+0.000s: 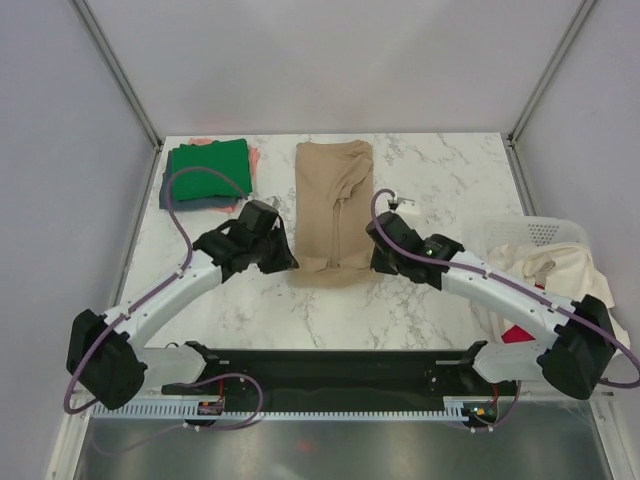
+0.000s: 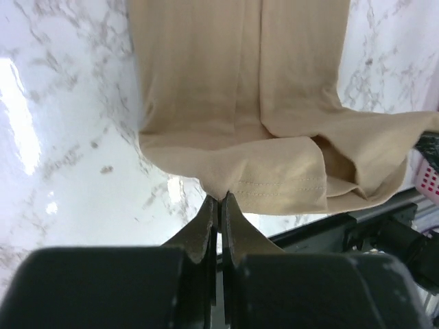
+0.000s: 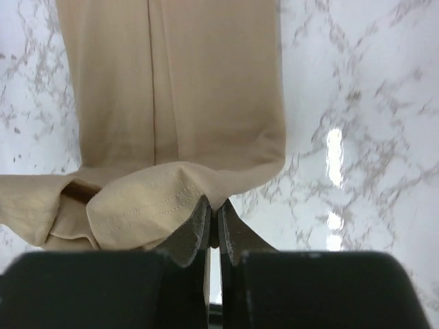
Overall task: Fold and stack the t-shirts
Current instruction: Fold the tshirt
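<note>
Tan t-shirt (image 1: 334, 205) lies folded lengthwise mid-table, near hem bunched. Left gripper (image 2: 218, 200) is pinched on its near-left hem corner, right gripper (image 3: 211, 204) pinched on the near-right corner. Green t-shirt (image 1: 208, 166) stack sits far left and white basket (image 1: 545, 232) with cream cloth sits right, both well apart.

**Left arm** (image 1: 160, 295) and **right arm** (image 1: 515, 290): white links, black joints, black bases at 7 and 5 o'clock. A purple cable (image 1: 169, 196) loops along each. **Left gripper** (image 2: 219, 200): dark tapered fingers (image 2: 202, 229), apparently lightly scuffed, on a black housing.
</note>
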### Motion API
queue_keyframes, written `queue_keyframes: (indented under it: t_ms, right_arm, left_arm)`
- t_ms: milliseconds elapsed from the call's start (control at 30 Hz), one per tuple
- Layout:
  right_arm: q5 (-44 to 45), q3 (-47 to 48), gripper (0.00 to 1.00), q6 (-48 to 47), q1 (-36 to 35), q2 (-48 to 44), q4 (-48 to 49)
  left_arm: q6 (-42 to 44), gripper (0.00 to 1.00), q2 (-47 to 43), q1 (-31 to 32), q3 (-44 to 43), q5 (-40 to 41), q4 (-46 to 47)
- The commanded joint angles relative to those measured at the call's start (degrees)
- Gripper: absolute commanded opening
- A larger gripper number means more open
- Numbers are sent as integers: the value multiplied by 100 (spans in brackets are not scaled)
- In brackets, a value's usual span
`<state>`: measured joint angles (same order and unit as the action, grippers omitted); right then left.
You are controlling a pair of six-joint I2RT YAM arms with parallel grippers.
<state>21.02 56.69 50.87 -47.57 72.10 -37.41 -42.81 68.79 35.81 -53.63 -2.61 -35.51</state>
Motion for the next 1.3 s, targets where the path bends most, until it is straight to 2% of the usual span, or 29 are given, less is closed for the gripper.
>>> queue_keyframes:
  t_ms: [0,200,367,733,1000,1267]
  right_arm:
    - [-238,719,0,-981,571,453,181]
    - [-704,1405,0,-1439,1249,1394,418]
    - [-976,1775,0,-1720,1549,2080,541]
    - [-1328,1943,0,-1897,2102,2766,919]
    - [-1723,2329,0,-2081,2428,3152,1095]
    - [-2005,2637,0,-2239,2481,3767,1166]
  left_arm:
    - [982,2,658,-399,-551,-581,272]
    - [1573,2,1819,-1005,-1386,-1065,413]
    - [1758,2,2568,-1409,-2002,-1408,404]
    - [1969,2,3667,-1604,-2827,-1778,422]
    - [2101,4,4150,-1648,-3364,-1646,404]
    - [2048,4,4652,-1797,-3497,-1558,360]
